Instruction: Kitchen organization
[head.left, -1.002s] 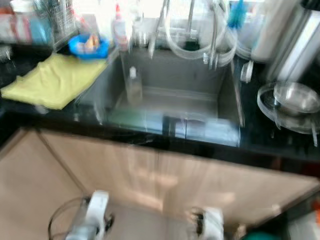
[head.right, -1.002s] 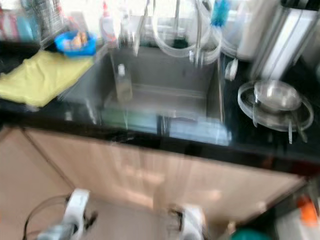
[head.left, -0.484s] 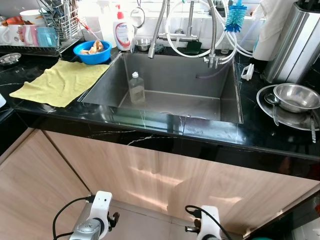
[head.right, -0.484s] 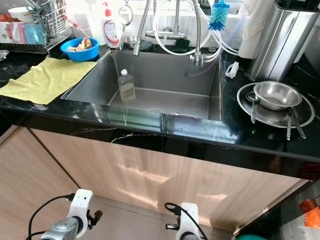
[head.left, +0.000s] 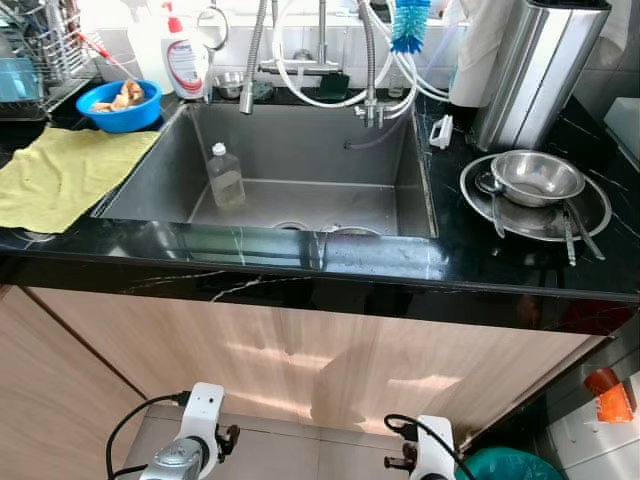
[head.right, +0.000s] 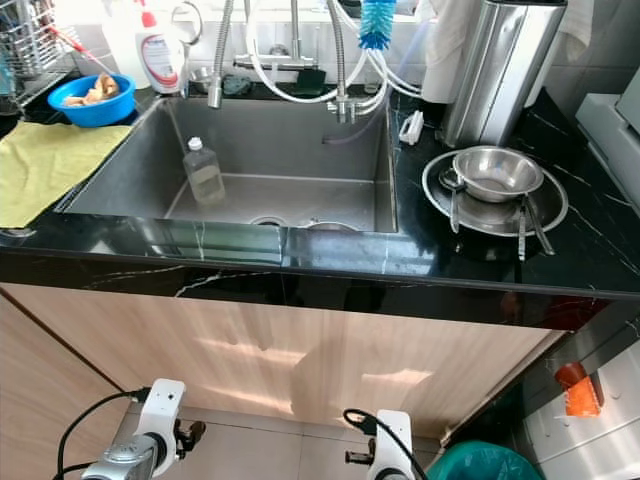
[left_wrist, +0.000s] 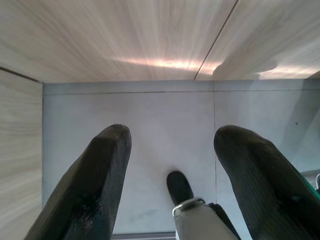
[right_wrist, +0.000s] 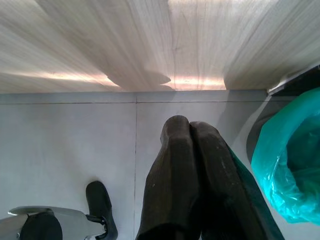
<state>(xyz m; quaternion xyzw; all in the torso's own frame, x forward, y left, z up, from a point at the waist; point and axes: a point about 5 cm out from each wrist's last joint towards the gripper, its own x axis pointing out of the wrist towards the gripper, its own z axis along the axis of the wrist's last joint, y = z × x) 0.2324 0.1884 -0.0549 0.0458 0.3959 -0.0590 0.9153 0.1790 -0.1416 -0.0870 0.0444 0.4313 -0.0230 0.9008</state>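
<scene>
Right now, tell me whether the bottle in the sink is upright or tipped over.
Upright. The bottle stands on the sink floor near the left wall, its white cap on top.

Counter (head.left: 500, 262) black, white veins. Sink (head.left: 300, 150) grey steel; clear bottle (head.left: 225, 176) inside. Cloth (head.left: 55, 175) yellow at 9 o'clock, bowl (head.left: 120, 105) blue at 10. Brush (head.left: 409, 22) blue at 12. Steel bowl (head.left: 536, 176) silver at 2. Cabinets (head.left: 300, 350) light woodgrain. Bag (right_wrist: 287, 165) teal. Floor (left_wrist: 160, 130) grey.
</scene>
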